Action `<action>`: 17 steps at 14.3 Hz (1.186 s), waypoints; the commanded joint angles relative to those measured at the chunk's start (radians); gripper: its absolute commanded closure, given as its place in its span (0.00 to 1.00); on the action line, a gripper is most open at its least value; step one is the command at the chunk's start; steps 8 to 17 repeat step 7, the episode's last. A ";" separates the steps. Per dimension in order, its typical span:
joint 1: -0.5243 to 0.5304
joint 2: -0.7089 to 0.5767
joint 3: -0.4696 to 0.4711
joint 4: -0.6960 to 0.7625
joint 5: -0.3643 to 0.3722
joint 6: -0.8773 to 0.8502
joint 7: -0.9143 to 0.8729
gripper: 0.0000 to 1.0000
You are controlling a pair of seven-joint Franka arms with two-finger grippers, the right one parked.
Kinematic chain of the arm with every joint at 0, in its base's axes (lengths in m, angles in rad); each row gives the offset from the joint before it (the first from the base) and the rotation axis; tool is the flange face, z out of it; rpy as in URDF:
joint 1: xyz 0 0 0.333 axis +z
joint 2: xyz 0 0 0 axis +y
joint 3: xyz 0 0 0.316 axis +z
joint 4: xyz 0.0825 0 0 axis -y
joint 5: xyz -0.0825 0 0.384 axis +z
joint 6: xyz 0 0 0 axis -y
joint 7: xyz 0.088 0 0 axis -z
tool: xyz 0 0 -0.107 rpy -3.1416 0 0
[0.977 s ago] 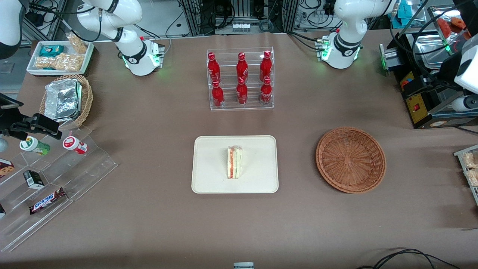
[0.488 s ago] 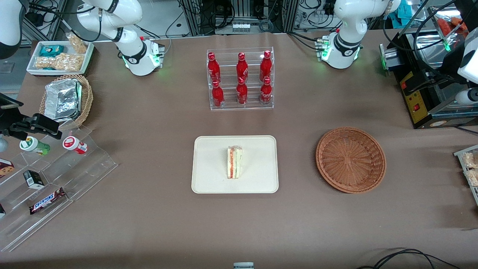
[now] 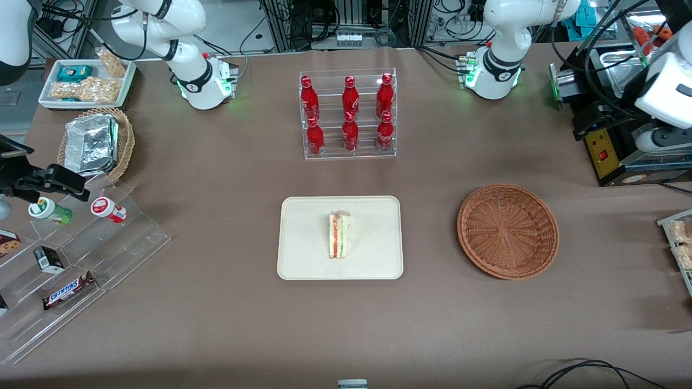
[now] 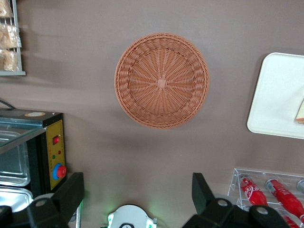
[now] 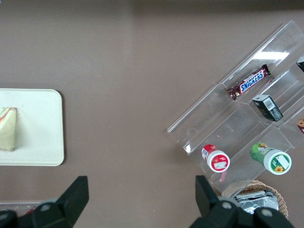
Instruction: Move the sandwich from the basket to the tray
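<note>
The sandwich (image 3: 340,235) stands on its edge in the middle of the cream tray (image 3: 303,237), its red and green filling facing up. The round reddish-brown basket (image 3: 508,231) sits beside the tray, toward the working arm's end, with nothing in it. My left gripper (image 4: 137,194) hangs high above the table, farther from the front camera than the basket (image 4: 161,80). It is open, with its fingers wide apart and nothing between them. The wrist view also catches a corner of the tray (image 4: 278,99) and a sliver of the sandwich (image 4: 300,111).
A clear rack of red bottles (image 3: 348,116) stands farther back than the tray. A black box with a yellow panel (image 3: 605,146) sits near the working arm. A stepped acrylic stand with snacks (image 3: 81,259) and a tan basket with foil (image 3: 97,143) lie toward the parked arm's end.
The left arm's wrist has shifted a little near the black box, at the working arm's end. The sandwich, tray and basket have not moved.
</note>
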 commanded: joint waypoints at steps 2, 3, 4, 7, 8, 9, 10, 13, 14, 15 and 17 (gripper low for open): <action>-0.005 -0.012 -0.002 -0.001 0.025 0.008 0.007 0.00; -0.005 -0.009 -0.002 -0.001 0.023 0.005 0.007 0.00; -0.003 -0.005 0.000 -0.001 0.022 0.006 0.005 0.00; -0.003 0.002 0.000 -0.001 0.022 0.006 0.004 0.00; -0.003 0.002 0.000 -0.001 0.022 0.006 0.004 0.00; -0.003 0.002 0.000 -0.001 0.022 0.006 0.004 0.00; -0.003 0.002 0.000 -0.001 0.022 0.006 0.004 0.00; -0.003 0.002 0.000 -0.001 0.022 0.006 0.004 0.00; -0.003 0.002 0.000 -0.001 0.022 0.006 0.004 0.00; -0.003 0.002 0.000 -0.001 0.022 0.006 0.004 0.00; -0.003 0.002 0.000 -0.001 0.022 0.006 0.004 0.00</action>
